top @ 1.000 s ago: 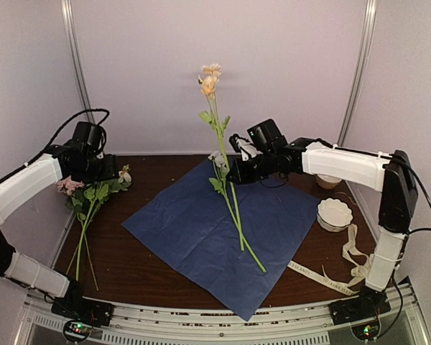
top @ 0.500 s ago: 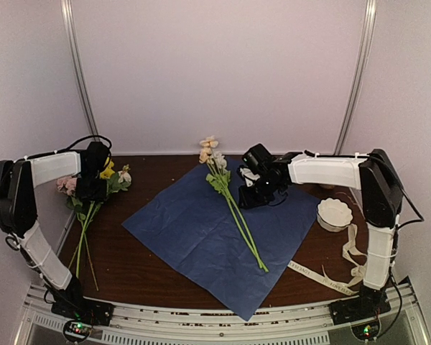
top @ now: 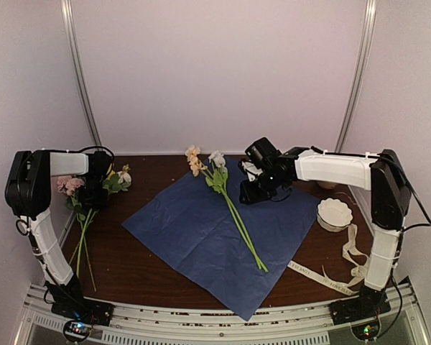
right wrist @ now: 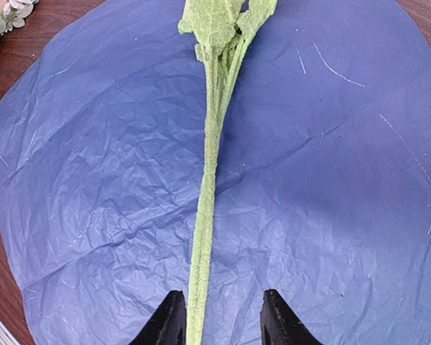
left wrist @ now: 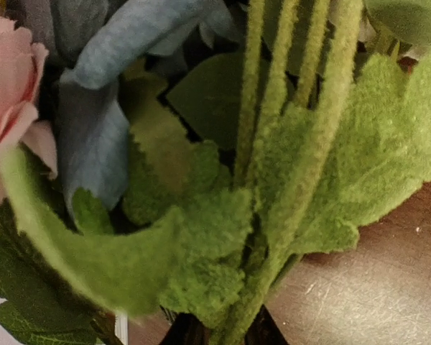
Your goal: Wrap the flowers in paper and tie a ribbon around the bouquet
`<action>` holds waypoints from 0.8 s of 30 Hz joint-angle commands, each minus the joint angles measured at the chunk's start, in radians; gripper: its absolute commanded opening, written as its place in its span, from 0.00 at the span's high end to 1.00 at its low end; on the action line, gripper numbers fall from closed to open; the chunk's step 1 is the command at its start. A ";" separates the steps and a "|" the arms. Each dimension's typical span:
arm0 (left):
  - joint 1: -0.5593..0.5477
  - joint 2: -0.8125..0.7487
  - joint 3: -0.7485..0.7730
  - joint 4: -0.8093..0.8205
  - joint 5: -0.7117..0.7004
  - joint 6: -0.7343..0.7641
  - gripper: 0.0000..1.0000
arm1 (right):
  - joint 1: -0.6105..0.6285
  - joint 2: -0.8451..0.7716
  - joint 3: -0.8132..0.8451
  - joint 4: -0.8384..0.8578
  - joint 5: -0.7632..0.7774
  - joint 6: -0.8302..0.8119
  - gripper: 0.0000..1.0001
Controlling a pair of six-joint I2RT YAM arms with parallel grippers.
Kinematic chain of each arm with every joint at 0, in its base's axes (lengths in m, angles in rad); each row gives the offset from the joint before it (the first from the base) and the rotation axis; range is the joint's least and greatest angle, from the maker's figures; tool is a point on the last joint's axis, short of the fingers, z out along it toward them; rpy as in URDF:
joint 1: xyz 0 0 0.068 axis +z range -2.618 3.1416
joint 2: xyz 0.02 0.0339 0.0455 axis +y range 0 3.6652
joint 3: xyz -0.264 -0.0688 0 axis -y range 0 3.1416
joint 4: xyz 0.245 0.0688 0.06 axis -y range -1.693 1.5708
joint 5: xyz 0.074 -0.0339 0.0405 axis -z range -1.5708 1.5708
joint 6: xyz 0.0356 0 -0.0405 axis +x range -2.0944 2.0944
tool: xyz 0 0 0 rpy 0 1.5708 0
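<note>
Two stalks of the flowers lie on the dark blue paper, the cream blooms of one past the paper's far edge. My right gripper hovers just above the stalks' upper part. In the right wrist view the gripper is open and the green stems lie flat on the paper, close to the left finger. A second bunch of pink, yellow and white blooms lies at the left. My left gripper is down on it. In the left wrist view the gripper is closed around the bunch's stems.
The ribbon lies in loops at the near right of the brown table. A white scalloped bowl stands just beyond it, with another one behind the right arm. White walls and metal posts close in the back and sides.
The right gripper lowered the upright stalk onto the paper and opened. The left arm swung down onto the left bunch and its jaws closed in on the stems.
</note>
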 commanded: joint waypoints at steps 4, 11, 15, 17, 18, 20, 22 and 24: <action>0.003 -0.014 0.019 -0.007 -0.010 -0.001 1.00 | 0.000 -0.070 -0.013 -0.019 0.015 -0.020 0.63; 0.003 -0.255 0.019 -0.035 0.005 -0.015 1.00 | -0.001 -0.090 -0.005 -0.027 0.018 -0.026 0.62; -0.011 -0.417 0.042 -0.033 0.090 -0.006 1.00 | -0.001 -0.098 0.017 -0.040 0.008 -0.034 0.61; -0.031 -0.517 0.055 0.008 0.185 -0.003 1.00 | 0.001 -0.116 0.021 -0.024 -0.023 -0.046 0.60; -0.050 -0.565 0.052 0.052 0.248 -0.005 1.00 | 0.003 -0.132 0.018 -0.004 -0.053 -0.055 0.60; -0.122 -0.665 0.032 0.179 0.375 -0.017 1.00 | 0.016 -0.171 0.000 0.062 -0.130 -0.076 0.59; -0.213 -0.738 0.016 0.319 0.468 -0.044 1.00 | 0.041 -0.213 -0.027 0.153 -0.224 -0.096 0.58; -0.315 -0.767 0.022 0.430 0.531 -0.068 1.00 | 0.072 -0.248 -0.044 0.278 -0.350 -0.099 0.56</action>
